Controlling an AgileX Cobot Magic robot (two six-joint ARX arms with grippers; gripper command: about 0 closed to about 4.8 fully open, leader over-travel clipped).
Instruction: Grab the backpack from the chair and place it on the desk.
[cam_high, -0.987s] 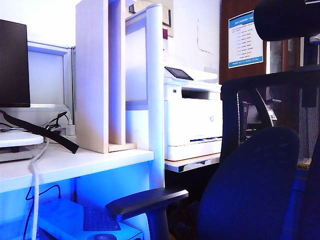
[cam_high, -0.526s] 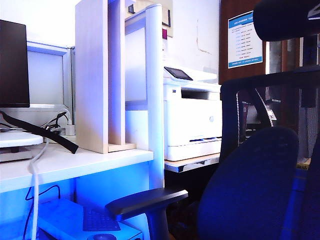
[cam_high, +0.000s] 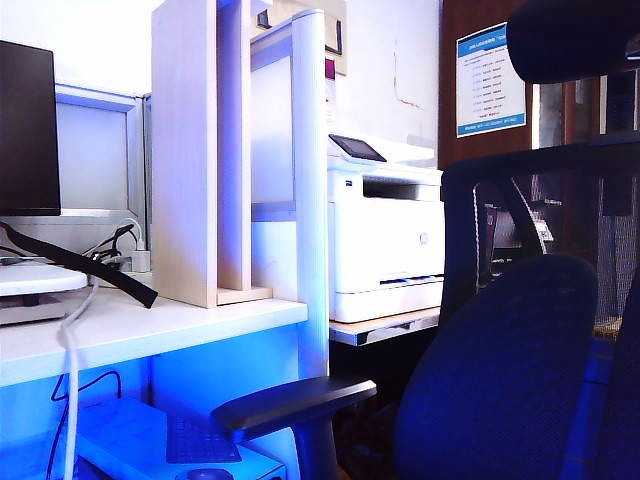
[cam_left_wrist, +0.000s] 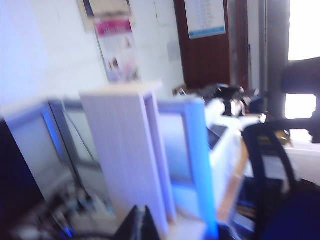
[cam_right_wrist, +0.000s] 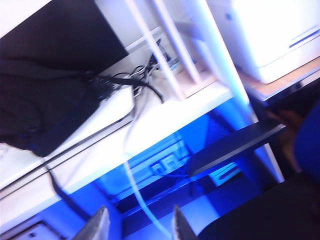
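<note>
The dark blue backpack (cam_right_wrist: 40, 112) lies on the white desk (cam_right_wrist: 165, 117) below the monitor, and one black strap (cam_high: 80, 265) trails across the desk top (cam_high: 150, 325). To the right stands the dark chair (cam_high: 500, 380), its armrest (cam_high: 295, 400) pointing at the desk. My right gripper (cam_right_wrist: 139, 225) hangs open over the gap between desk and chair, nothing between its fingers (cam_right_wrist: 98, 226). My left gripper (cam_left_wrist: 138, 222) is shut on nothing, aimed at the desk's wooden shelf unit; that view is blurred. Neither gripper shows in the exterior view.
A dark monitor (cam_high: 25, 125) and cables stand at the desk's back. A tall pale shelf unit (cam_high: 215, 150) sits on the desk's right end. A white printer (cam_high: 385, 230) rests on a low table beyond. A white cable (cam_high: 70, 390) hangs off the desk front.
The exterior view stays almost still; only a small pale shape at the upper right edge near the headrest shifts slightly.
</note>
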